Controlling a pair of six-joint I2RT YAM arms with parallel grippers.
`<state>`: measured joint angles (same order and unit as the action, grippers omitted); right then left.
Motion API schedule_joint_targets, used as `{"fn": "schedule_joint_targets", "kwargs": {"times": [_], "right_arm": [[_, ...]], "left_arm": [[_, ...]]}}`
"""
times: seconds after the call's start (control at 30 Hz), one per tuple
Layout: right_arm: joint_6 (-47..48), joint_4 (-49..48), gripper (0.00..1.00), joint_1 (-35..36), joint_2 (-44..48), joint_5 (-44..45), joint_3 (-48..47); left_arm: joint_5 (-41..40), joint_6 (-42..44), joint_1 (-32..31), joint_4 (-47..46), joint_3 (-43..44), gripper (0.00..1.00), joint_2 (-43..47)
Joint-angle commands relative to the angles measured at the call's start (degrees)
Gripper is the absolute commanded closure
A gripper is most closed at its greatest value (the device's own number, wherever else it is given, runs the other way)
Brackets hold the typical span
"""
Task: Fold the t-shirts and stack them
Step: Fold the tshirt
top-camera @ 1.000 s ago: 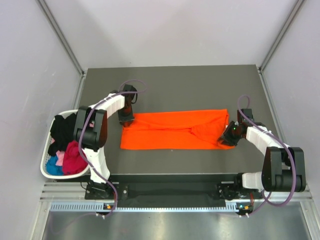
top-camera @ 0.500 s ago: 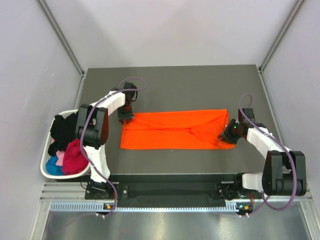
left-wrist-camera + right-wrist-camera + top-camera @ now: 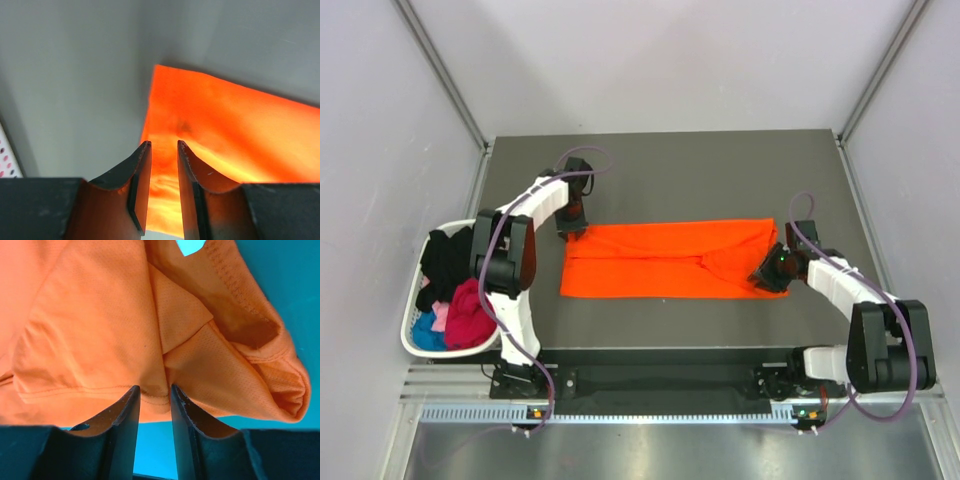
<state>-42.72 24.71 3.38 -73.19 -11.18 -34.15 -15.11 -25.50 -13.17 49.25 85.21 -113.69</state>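
The left hand (image 3: 571,230) has slid a touch farther up the counter (image 3: 720,170) in the last second, and the right hand (image 3: 767,274) has crept inward along the cloth. The bright orange short-sleeved cotton tee (image 3: 660,262) lies as a long flat band across the middle of the dark grey counter, already folded lengthwise, with its right end bunched.

On its wrist view, the left hand (image 3: 162,146) hangs over the tee's (image 3: 225,125) far left corner. Its fingers are only a narrow slit apart, with nothing seen clamped between them. The right hand (image 3: 153,388) is just as narrow, its tips right at the tee's (image 3: 90,315) near hem. Whether the cloth is actually pinched cannot be told.

The danger looks to be on the right. Several loose layers and a rolled sleeve edge sit by those tips, and a grip on only the top layer would likely peel the fold open. A corner missed on the left would let the band skew.

Hanging off the counter's left edge is a white perforated plastic basket (image 3: 410,348). It holds a black garment (image 3: 445,262), a magenta one (image 3: 470,318) and a blue one (image 3: 426,330), all crumpled and waiting
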Motion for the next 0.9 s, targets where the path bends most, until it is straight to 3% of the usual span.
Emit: {"fn": "schedule_joint_targets", "kwargs": {"times": [0.0,0.1,0.17,0.2,0.27,0.57,0.73,0.87], "right_arm": [[-1.1,-2.0,0.68,1.3,-1.2,2.0,0.2],[-1.1,-2.8,0.70,1.7,-1.5,2.6,0.5],[-0.6,-2.7,0.79,1.8,-1.3,3.4,0.6],[-0.2,-1.9,0.94,1.9,-0.9,3.9,0.5],[1.1,-0.4,1.00,1.8,0.0,6.2,0.1],[4.0,3.6,0.99,1.8,2.9,10.9,0.0],[5.3,2.8,0.84,1.9,1.9,8.0,-0.9],[6.7,6.1,0.80,1.9,2.4,7.4,-3.9]], "left_arm": [[6.8,0.5,-0.1,-1.7,-0.2,0.67,5.1],[10.1,-0.5,-0.1,-4.8,-2.3,0.67,5.1],[9.5,-0.9,-0.1,-5.2,-3.4,0.67,3.6],[9.0,-1.0,-0.1,-4.9,-3.3,0.67,2.8],[8.5,-1.0,-0.1,-4.8,-3.2,0.67,0.5],[2.6,-1.8,0.0,-3.3,-2.2,0.68,-3.6],[2.5,-1.2,0.0,-2.8,-1.5,0.67,-2.1],[1.3,0.2,-0.3,-0.2,1.1,0.66,0.1]]}}
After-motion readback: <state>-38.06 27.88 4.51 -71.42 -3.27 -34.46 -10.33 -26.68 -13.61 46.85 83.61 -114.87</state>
